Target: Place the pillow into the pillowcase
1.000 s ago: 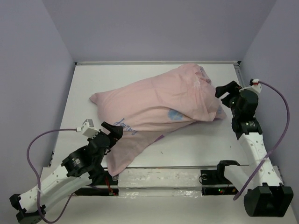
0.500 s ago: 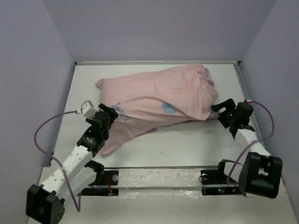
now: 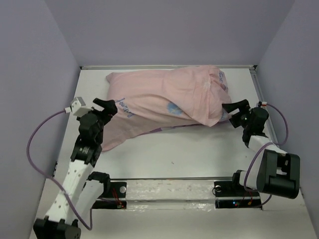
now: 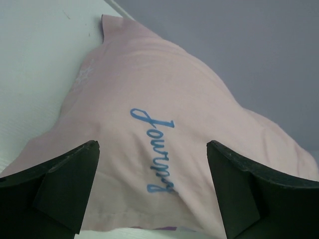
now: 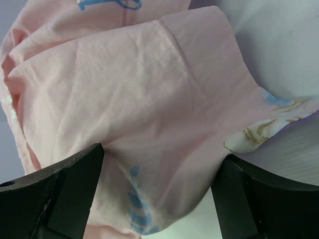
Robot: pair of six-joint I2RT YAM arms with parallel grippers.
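Shifted farther back, the pillowcase (image 3: pixel 164 102) lies across the counter's (image 3: pixel 199 154) upper middle; left hand (image 3: pixel 106 107) and right hand (image 3: pixel 233 109) gape wide at its ends, gripping nothing. Its bulge hides the pillow.

White table (image 3: pixel 199 154) — lavender walls (image 3: pixel 164 30)

Pillowcase (image 3: pixel 169 102): thin matt cloth, pale pink, softly creased, with blue printed lettering and a multicoloured print showing at one turned edge. Table (image 3: pixel 209 149): white, smooth, with a faint sheen. Left gripper (image 3: pixel 106 106) and right gripper (image 3: pixel 233 105): fingers (image 4: pixel 65 184) look like black matt plastic, faintly grainy. Left arm (image 3: pixel 75 174): smooth white plastic shell with black joints. Walls (image 3: pixel 164 30): flat matt lilac.
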